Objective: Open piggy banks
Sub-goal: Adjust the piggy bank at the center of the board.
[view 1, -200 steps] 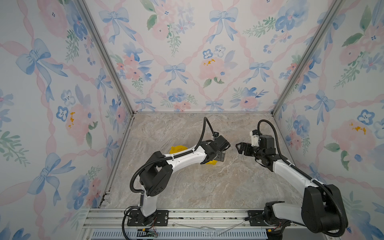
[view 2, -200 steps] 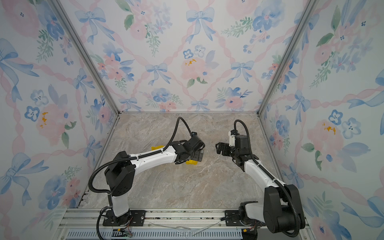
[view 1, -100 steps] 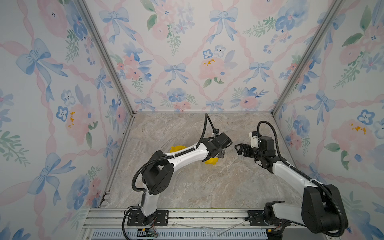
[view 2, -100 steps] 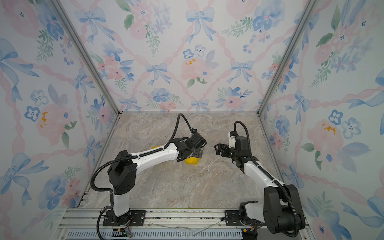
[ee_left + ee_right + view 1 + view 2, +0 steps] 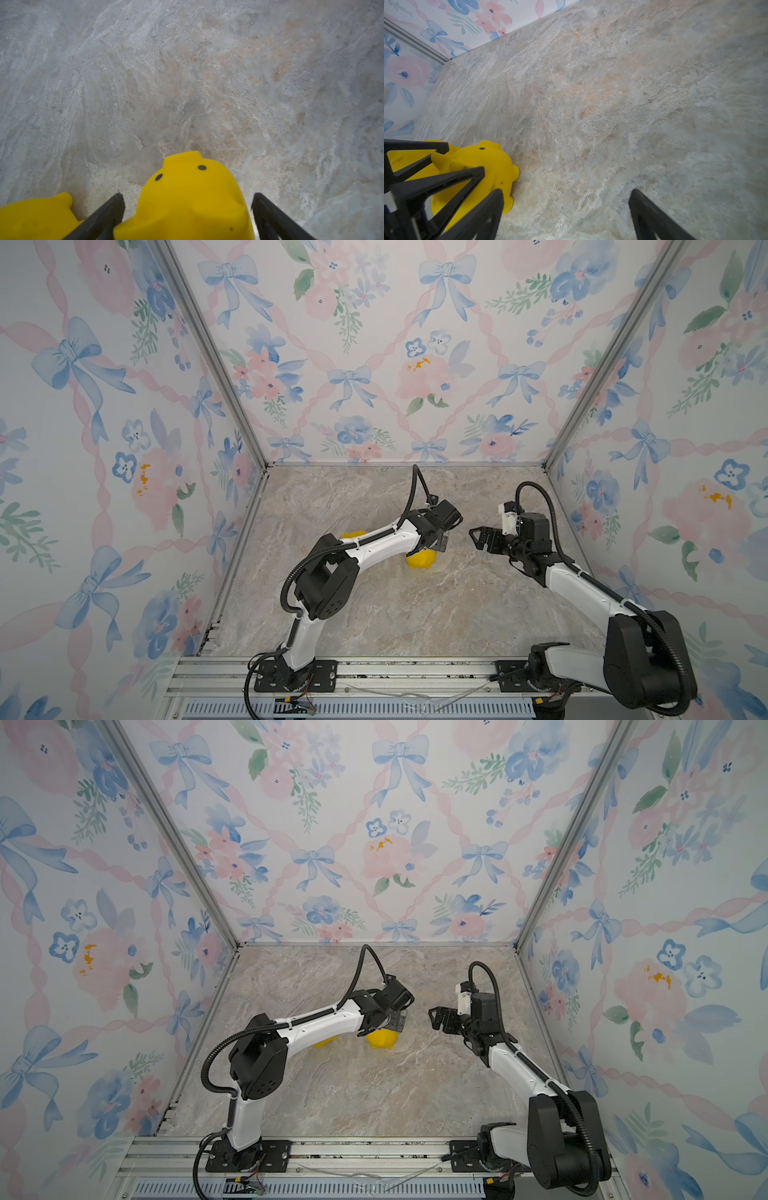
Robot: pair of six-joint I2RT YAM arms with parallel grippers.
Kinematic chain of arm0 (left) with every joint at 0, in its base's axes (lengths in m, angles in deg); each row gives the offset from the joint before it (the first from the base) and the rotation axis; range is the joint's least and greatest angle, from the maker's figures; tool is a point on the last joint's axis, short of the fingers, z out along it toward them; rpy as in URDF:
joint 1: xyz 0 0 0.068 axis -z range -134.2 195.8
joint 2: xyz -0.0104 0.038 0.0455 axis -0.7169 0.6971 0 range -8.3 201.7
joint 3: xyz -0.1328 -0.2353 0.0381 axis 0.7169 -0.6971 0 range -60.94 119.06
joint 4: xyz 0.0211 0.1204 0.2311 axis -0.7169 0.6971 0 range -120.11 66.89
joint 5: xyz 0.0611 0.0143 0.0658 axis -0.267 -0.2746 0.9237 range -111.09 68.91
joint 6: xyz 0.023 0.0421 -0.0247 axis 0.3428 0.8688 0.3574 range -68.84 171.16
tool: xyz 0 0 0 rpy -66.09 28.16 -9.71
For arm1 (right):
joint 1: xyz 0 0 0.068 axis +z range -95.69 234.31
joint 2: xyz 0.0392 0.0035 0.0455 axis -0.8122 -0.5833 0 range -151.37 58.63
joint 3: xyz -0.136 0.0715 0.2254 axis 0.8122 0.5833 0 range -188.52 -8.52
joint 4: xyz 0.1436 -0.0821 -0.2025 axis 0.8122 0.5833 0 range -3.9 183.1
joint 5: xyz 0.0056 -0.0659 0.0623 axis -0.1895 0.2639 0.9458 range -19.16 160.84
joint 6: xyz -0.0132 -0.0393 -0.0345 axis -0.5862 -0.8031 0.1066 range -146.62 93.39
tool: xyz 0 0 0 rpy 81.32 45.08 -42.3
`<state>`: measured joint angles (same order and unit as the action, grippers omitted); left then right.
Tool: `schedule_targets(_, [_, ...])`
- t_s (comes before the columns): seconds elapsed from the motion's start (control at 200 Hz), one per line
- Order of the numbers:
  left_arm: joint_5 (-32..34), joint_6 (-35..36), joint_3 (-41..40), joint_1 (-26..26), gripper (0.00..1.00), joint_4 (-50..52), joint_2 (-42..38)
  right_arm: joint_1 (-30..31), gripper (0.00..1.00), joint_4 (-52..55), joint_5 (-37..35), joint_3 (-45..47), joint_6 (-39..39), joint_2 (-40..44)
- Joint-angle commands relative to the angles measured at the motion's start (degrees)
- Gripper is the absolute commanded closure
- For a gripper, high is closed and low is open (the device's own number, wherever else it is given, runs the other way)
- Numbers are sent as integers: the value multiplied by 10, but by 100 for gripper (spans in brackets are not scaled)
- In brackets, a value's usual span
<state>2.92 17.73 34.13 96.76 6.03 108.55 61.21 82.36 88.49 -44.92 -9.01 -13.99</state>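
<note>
The left gripper [image 5: 189, 197] stands wide astride one pig [image 5: 420, 559], not yet gripping. The second pig [image 5: 325, 1042] lies just beside that gripper. The right gripper [image 5: 476, 538], wide and empty, hangs near it. Closing off-centre could squirt the rounded pig away.

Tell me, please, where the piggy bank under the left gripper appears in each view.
In a top view: the piggy bank near the middle, peeking out beneath the left gripper.
In a top view: piggy bank again near the middle.
Left wrist: piggy bank close up, between the fingers.
Right wrist: piggy bank partly behind those fingers.
Shared landmark: the left gripper straddling it.
</note>
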Motion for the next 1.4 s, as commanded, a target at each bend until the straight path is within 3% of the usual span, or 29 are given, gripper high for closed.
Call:
schedule_targets(0.0, [-10,9,15,-3,2,8,16,-3,4,-11,9,9,4,10])
schedule_targets(0.3, [-2,-19,0,-7,3,9,11,-3,4,-18,17,13,7,9])
schedule_targets(0.645, [7,-26,-11,-3,18,6,-2,-3,4,-27,28,13,16,2])
schedule_targets(0.825, [-4,13,-17,9,24,-20,-22,-3,4,-39,29,17,24,-8])
schedule_targets(0.885, [-36,32,-31,10,25,-50,-38,-4,3,-39,31,16,28,-10])
schedule_targets(1.0, [-164,62,-54,9,27,-121,-58,-13,3,-21,-6,20,42,10])
schedule_targets(1.195, [-322,78,-51,24,29,-190,-59,-123,3,2,-16,51,110,66])
schedule_targets(1.29, [-407,68,-64,22,28,-229,-53,-135,3,17,-7,54,112,83])
schedule_targets(1.395, [-449,57,-86,21,28,-259,-46,-134,3,31,-10,59,109,101])
